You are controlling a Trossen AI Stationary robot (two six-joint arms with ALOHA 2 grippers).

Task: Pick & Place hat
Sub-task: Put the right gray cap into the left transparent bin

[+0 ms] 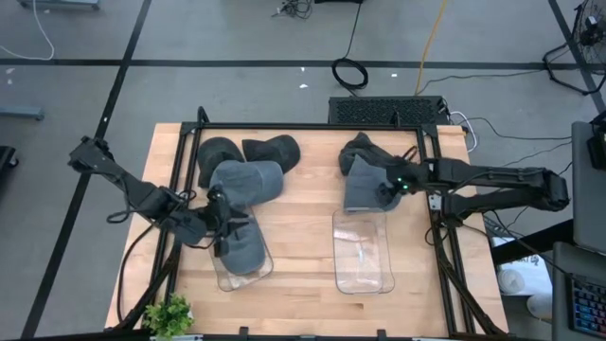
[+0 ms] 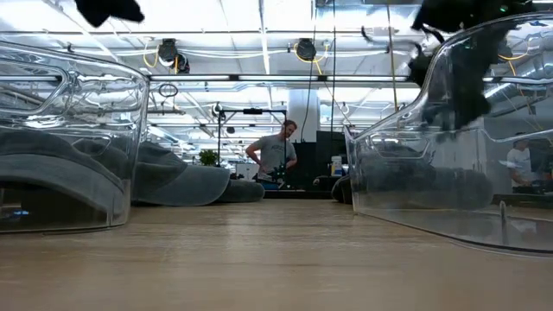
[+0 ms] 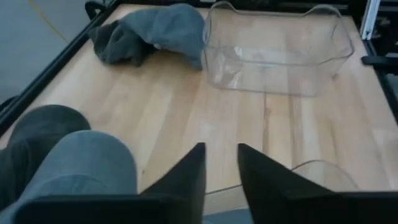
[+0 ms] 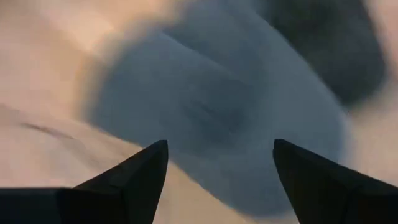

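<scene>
While the left hand [image 1: 223, 227] hovers over the clear plastic bin on the left [image 1: 258, 272], its two dark fingers [image 3: 186, 177] stand slightly parted with nothing between them, and a grey fabric cap [image 1: 241, 244] lies in that bin, draped over its far rim. Just beyond it on the pale wooden surface [image 1: 303, 223] rests another grey cap [image 1: 248, 180], with two darker caps [image 1: 270, 150] touching it on the far side. To the right, the right hand [image 1: 386, 189] sits low over a grey cap [image 1: 363, 188] lying just beyond the far end of the second clear plastic bin [image 1: 363, 251], which holds nothing; its fingers [image 4: 134, 177] are spread wide on either side of the cap's crown without pinching it, as the right wrist view shows. A darker cap [image 1: 358, 149] lies against that one on the far side. A small green plant [image 1: 169, 315] stands at the near left corner of the surface. From the low view, a person [image 2: 275, 154] stands well back in the room behind the surface.
</scene>
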